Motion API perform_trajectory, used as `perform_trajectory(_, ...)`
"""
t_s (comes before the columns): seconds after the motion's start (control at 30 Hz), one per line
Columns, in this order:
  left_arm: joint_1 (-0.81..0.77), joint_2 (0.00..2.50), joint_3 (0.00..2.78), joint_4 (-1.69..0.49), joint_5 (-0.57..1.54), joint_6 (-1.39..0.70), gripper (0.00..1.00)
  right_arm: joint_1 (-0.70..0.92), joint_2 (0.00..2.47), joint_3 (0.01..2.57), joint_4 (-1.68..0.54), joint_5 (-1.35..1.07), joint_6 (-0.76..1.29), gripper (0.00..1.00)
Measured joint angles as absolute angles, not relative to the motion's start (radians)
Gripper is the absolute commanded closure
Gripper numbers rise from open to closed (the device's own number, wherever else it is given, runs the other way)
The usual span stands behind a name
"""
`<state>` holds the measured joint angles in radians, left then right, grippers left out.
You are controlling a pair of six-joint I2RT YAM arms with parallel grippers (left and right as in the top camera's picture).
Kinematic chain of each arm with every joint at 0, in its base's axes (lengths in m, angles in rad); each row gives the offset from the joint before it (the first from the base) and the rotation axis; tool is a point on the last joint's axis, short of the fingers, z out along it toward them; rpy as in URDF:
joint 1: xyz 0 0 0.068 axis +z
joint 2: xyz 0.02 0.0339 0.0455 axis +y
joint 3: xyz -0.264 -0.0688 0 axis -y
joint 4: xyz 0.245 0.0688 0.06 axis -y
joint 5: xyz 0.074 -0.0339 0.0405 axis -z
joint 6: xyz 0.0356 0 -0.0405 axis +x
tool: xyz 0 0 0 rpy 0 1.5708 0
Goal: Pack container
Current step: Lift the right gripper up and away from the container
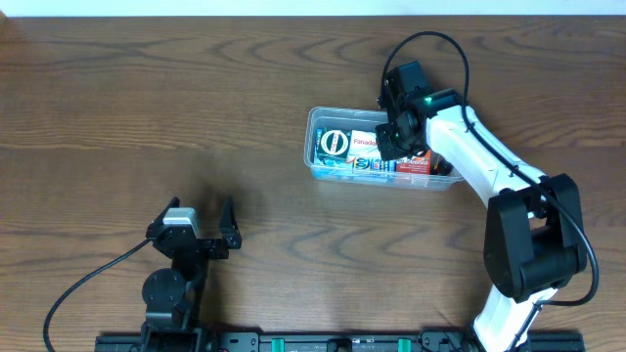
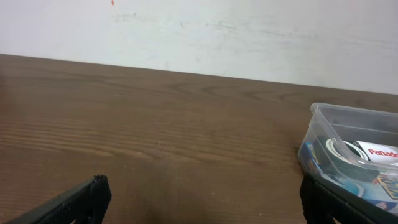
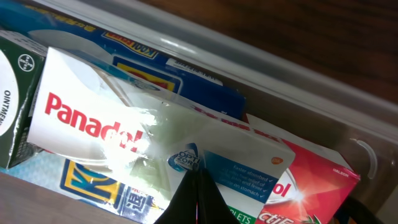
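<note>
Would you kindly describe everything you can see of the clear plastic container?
The container is a clear, lidless plastic tub, rectangular with rounded corners and a raised rim. It sits flat on the wooden table, right of centre. Medicine boxes lie packed inside, among them a white Panadol box. The right gripper, fingers together, is lowered over those contents.

Brown wooden table [image 1: 147, 117], clear container [image 1: 312, 147] on it

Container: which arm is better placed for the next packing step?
Right. The right gripper hangs just over the boxes in the container; the left gripper sits open, well away from it.
</note>
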<state>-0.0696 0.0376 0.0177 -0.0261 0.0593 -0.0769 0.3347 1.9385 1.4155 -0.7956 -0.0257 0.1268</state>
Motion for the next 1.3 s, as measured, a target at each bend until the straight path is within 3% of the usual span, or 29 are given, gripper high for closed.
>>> perform_trajectory(0.33, -0.070, 0.038, 0.018, -0.027, 0.059, -0.077, 0.02, 0.321, 1.805, 1.593, -0.871, -0.034, 0.127, 0.99)
perform_trajectory(0.93, -0.070, 0.038, 0.018, -0.026, 0.059, -0.077, 0.02, 0.252, 0.765, 1.639, -1.231, -0.028, 0.122, 0.98)
perform_trajectory(1.07, -0.070, 0.038, 0.018, -0.027, 0.059, -0.077, 0.02, 0.252, 0.552, 1.648, -1.322, -0.029, 0.122, 0.92)
perform_trajectory(1.3, -0.070, 0.038, 0.018, -0.027, 0.059, -0.077, 0.02, 0.252, 0.347, 1.647, -1.431, -0.026, 0.123, 0.94)
